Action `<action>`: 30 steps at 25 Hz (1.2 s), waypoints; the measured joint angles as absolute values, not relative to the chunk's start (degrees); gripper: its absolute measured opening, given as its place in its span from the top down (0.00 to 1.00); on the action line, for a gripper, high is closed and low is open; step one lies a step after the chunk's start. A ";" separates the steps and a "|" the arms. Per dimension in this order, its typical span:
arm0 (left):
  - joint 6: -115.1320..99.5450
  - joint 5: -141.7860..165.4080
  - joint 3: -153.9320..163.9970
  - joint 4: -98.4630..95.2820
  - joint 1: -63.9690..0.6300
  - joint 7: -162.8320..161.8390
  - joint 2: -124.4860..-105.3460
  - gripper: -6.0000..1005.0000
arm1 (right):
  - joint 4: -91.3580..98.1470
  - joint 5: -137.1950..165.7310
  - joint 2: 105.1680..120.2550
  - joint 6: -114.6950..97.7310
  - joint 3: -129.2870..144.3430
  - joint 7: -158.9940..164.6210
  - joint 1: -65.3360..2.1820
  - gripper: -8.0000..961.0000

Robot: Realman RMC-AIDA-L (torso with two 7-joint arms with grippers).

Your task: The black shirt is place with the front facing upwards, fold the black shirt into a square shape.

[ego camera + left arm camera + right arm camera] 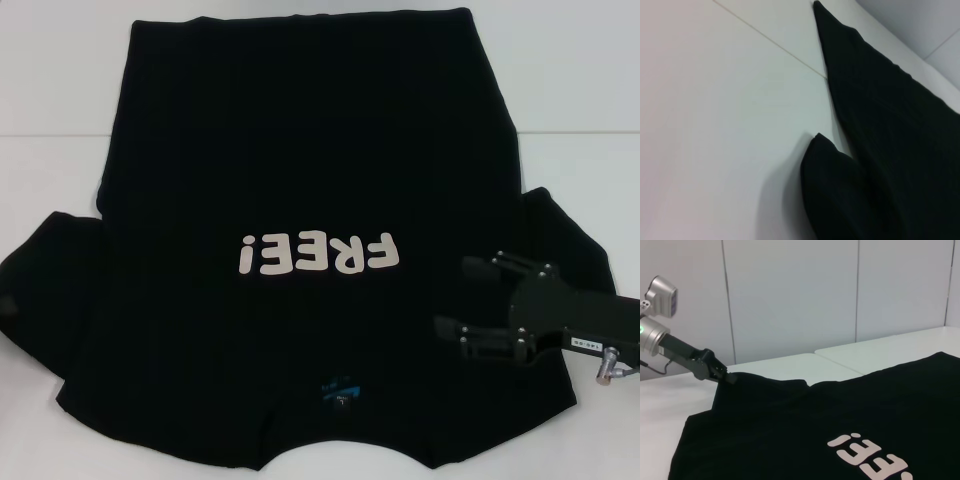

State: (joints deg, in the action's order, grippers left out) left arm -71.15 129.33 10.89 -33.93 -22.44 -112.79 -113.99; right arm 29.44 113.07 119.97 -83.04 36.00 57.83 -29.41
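The black shirt [300, 170] lies spread flat on the white table, front up. Its whitish letters "FREE!" [318, 254] show, and the small blue neck label [340, 392] is at the near edge. My right gripper [452, 295] hovers open over the shirt's right shoulder, beside the right sleeve [565, 235], holding nothing. In the right wrist view my left gripper [726, 376] sits at the outer edge of the left sleeve [765, 390], touching the cloth. The left wrist view shows only the sleeve tip [830, 185] and the shirt's side [890, 115].
The white table [60, 100] has a seam line [50, 134] running across it behind the shirt. Grey wall panels [790, 295] stand beyond the far edge. Bare table surface lies left and right of the shirt.
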 joint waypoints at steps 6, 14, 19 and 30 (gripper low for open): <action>-71.27 125.88 10.81 -33.92 -20.08 -112.76 -114.94 0.99 | 29.44 113.03 119.96 -83.44 35.59 57.91 -29.15 0.03; -71.28 123.99 10.75 -33.92 -20.13 -112.50 -115.60 0.99 | 29.44 113.02 119.97 -83.50 35.59 57.92 -28.99 0.03; -71.65 119.91 10.72 -34.22 -20.04 -111.14 -116.29 0.99 | 29.44 113.02 119.97 -83.50 35.59 57.92 -28.78 0.03; -78.14 118.19 12.84 -34.59 -24.24 -101.43 -117.34 0.98 | 28.94 113.02 120.00 -83.50 35.59 58.52 -28.70 0.03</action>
